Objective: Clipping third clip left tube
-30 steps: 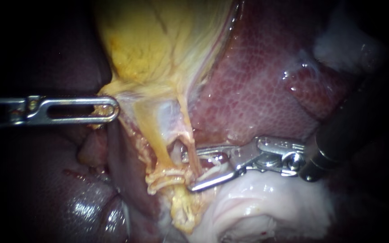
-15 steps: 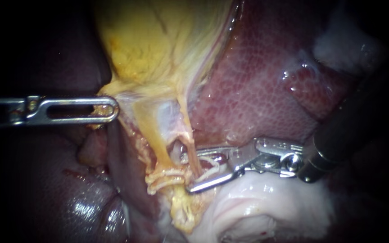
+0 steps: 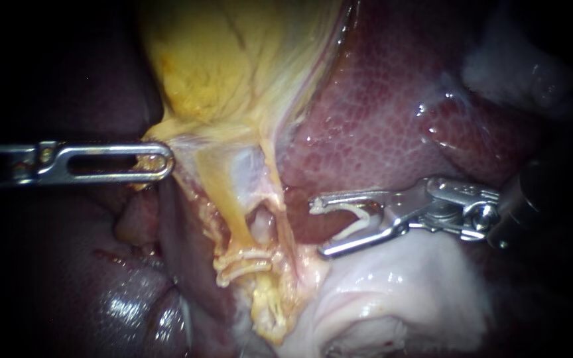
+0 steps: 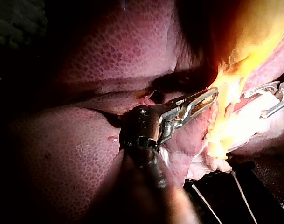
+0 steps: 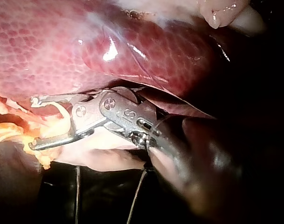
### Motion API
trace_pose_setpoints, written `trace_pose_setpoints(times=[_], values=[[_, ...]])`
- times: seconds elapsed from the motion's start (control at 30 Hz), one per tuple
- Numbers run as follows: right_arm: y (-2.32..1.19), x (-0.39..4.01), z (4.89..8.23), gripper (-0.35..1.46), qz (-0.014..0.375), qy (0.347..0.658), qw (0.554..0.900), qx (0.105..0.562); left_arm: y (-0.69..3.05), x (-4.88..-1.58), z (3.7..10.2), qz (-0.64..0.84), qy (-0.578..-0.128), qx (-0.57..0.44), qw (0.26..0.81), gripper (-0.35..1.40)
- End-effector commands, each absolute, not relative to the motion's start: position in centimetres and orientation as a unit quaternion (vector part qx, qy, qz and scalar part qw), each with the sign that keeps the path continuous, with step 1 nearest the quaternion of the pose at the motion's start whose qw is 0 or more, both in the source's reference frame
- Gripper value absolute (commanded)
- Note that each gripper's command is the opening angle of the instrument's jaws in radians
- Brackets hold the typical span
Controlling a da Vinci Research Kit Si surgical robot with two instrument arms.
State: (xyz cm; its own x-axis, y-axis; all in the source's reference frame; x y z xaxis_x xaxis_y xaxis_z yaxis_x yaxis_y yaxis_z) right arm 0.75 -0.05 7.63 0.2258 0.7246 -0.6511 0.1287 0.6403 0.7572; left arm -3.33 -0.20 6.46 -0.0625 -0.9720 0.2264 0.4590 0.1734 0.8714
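The yellow gallbladder (image 3: pixel 233 66) narrows downward into two tubes. The left tube (image 3: pixel 235 215) carries white clips (image 3: pixel 243 260) low down; the right tube (image 3: pixel 281 209) runs just beside it. My left instrument (image 3: pixel 160 162) comes in level from the left, its slotted jaws shut on the gallbladder's lower edge, as the left wrist view also shows (image 4: pixel 211 95). My right instrument (image 3: pixel 318 229) sits to the right of both tubes and touches neither. Its jaws stand apart, holding a bent white clip (image 3: pixel 363 222) that touches both. The right wrist view (image 5: pixel 33 122) shows that clip (image 5: pixel 62 116) too.
Dark red liver (image 3: pixel 379 113) fills the upper right and lies behind my right instrument. Pale white tissue (image 3: pixel 392 292) lies under its jaws. More liver (image 3: pixel 121 311) sits at the lower left. The right instrument's jaws (image 4: pixel 268 100) show beyond the yellow tissue in the left wrist view.
My right instrument has drawn back to the right, off the right tube it straddled, with the white clip still in its jaws. The left instrument has not moved.
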Motion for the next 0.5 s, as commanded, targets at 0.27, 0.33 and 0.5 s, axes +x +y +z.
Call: trace_pose_setpoints(times=[0.27,0.33,0.5], values=[[-0.15,0.87,7.49,0.6,0.213,0.585,0.691,0.368,-0.2,-3.34,6.46,-0.575,-0.447,0.287,0.622,-0.35],[-0.17,0.89,7.47,0.6,0.212,0.585,0.691,0.368,-0.2,-3.34,6.46,-0.575,-0.447,0.287,0.622,-0.35],[-0.26,1.01,7.49,0.6,0.208,0.586,0.691,0.369,-0.2,-3.35,6.47,-0.576,-0.447,0.287,0.622,-0.35]])
